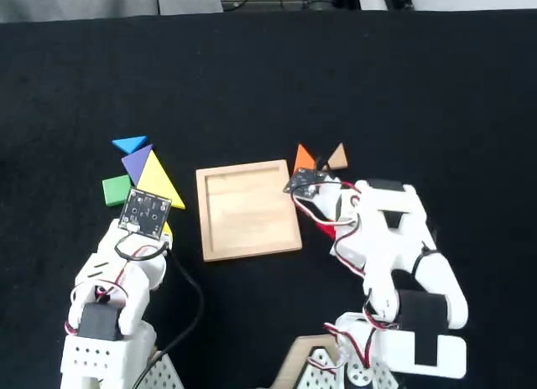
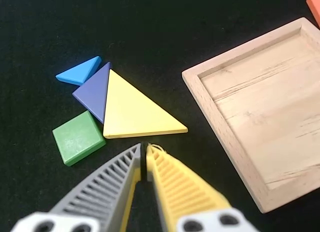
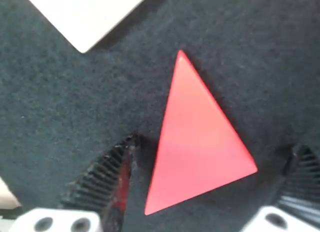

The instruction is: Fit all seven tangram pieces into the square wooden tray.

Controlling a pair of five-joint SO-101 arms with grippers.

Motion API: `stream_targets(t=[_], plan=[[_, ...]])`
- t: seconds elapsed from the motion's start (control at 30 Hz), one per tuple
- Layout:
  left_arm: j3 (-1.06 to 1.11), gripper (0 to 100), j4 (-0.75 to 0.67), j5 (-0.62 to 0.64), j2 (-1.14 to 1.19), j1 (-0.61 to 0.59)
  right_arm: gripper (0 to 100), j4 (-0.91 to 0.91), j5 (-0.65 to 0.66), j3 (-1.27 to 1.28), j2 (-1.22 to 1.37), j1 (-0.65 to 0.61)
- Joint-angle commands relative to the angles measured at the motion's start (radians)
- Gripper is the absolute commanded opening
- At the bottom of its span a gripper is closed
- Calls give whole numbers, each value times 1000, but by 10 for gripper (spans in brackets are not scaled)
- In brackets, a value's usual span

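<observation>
The square wooden tray (image 1: 247, 209) lies in the middle with nothing in it. Left of it sit a large yellow triangle (image 2: 132, 109), a purple triangle (image 2: 95, 91), a blue triangle (image 2: 79, 72) and a green square (image 2: 77, 137). My left gripper (image 2: 145, 148) is shut, its tips just short of the yellow triangle's near edge. Right of the tray, a red triangle (image 3: 195, 122) lies flat on the cloth between the spread fingers (image 3: 112, 174) of my open right gripper (image 3: 212, 149). An orange triangle (image 1: 304, 158) and a tan triangle (image 1: 338, 157) lie beyond it.
Black cloth covers the table. A corner of the tray (image 3: 85, 12) is close to the right gripper. Wide free cloth lies beyond the pieces at the far side. The arm bases stand at the near edge.
</observation>
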Motion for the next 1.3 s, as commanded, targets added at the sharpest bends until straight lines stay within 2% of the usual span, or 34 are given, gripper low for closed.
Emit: stream_targets(t=[0.0, 0.13, 0.23, 0.73, 0.87, 1.07, 1.17, 1.27], plan=[[19, 30, -9, 2, 5, 7, 400, 6, 8, -45, 8, 28], [19, 30, -9, 0, 5, 7, 276, -2, -49, -50, 8, 46], [19, 30, -9, 0, 5, 7, 222, -2, -51, -48, 8, 46], [19, 30, -8, 0, 5, 7, 215, 8, -61, -54, 7, 44], [19, 30, -8, -2, 5, 7, 215, 20, -161, -88, -27, 43], [19, 30, -8, -2, 5, 8, 215, 235, -267, -197, -180, 5], [19, 30, -8, -2, 5, 10, 215, 301, -387, -243, -285, -66], [19, 30, -8, -2, 5, 15, 215, 339, -543, -278, -375, -189]])
